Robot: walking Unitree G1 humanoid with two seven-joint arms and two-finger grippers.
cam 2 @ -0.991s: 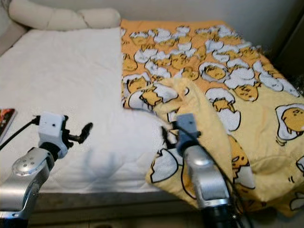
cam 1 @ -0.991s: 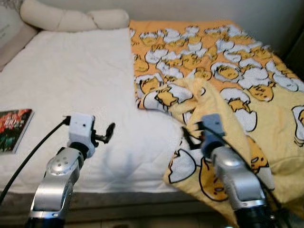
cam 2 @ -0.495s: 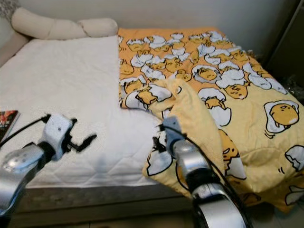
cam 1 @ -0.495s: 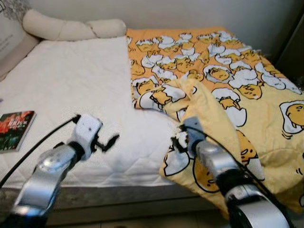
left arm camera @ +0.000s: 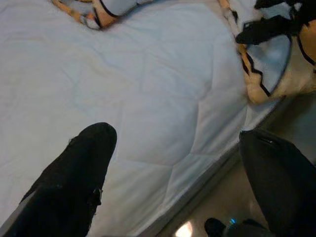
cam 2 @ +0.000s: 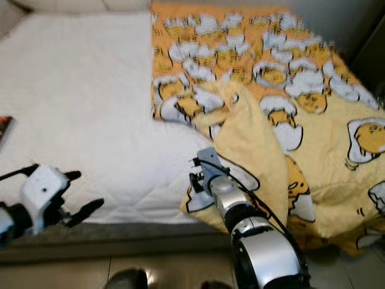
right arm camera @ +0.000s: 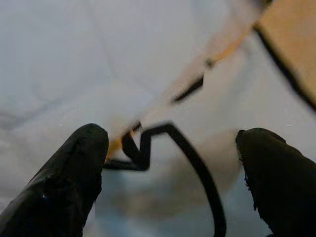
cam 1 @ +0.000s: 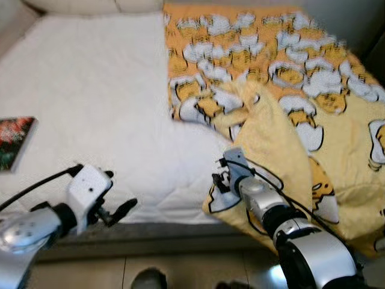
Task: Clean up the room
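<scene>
Bed (cam 1: 90,90) with a white quilted mattress lies below you, seen from above. Yellow and orange blanket (cam 1: 289,90), printed with egg characters, covers the bed's right half, its near corner folded back and hanging over the front edge. Your right pincer (cam 1: 218,180) sits at that folded corner, fingers spread wide with the printed fabric between them. Your left pincer (cam 1: 120,211) hovers over the mattress's front edge, fingers wide apart, holding nothing. A book (cam 1: 13,141) rests on the mattress, far left.
</scene>
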